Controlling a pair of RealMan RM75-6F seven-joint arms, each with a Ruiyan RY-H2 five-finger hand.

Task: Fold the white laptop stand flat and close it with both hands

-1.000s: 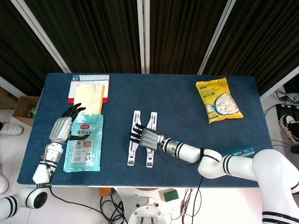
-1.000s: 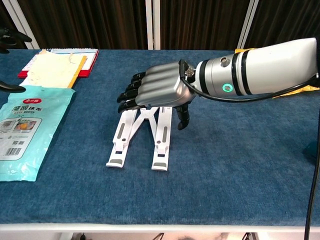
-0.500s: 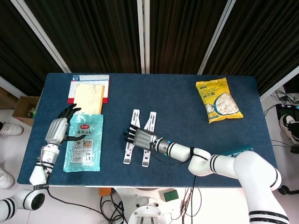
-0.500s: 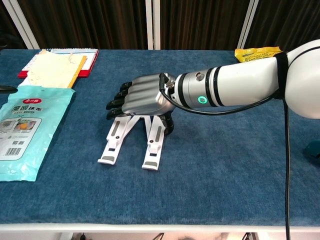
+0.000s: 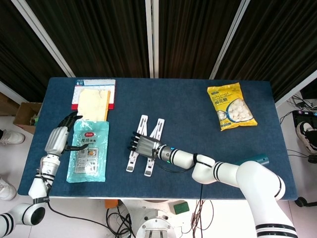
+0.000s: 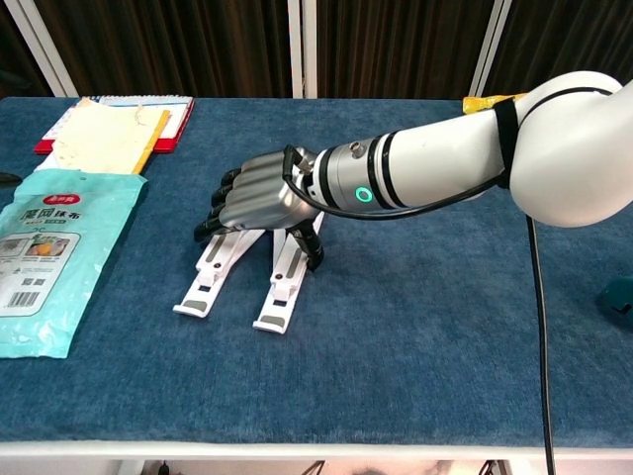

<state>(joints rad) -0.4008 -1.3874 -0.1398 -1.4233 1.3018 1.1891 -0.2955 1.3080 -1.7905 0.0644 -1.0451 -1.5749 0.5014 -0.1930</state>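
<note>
A teal pouch of cleaning cloths lies flat near the left edge of the blue bench [image 5: 198, 119], and just beyond it a yellow paper sheet [image 5: 93, 104] rests on a red-edged booklet [image 5: 94, 84]. Far off at the right rear corner sits a yellow bag of sweets [image 5: 231, 106]. None of these crowds the middle.

The white laptop stand [image 6: 237, 279] lies at the centre of the bench, its two white legs set apart and nearly parallel, running on past the right hand [image 6: 259, 199], grey pads on the tips.

The right hand lies over the stand's middle, dark fingers [image 6: 214, 217] curled down across the left leg and thumb dropped beside the right one; I cannot tell whether it truly grips. The left hand [image 5: 58, 137] hangs by the pouch's left edge, fingers loosely apart, holding nothing.
</note>
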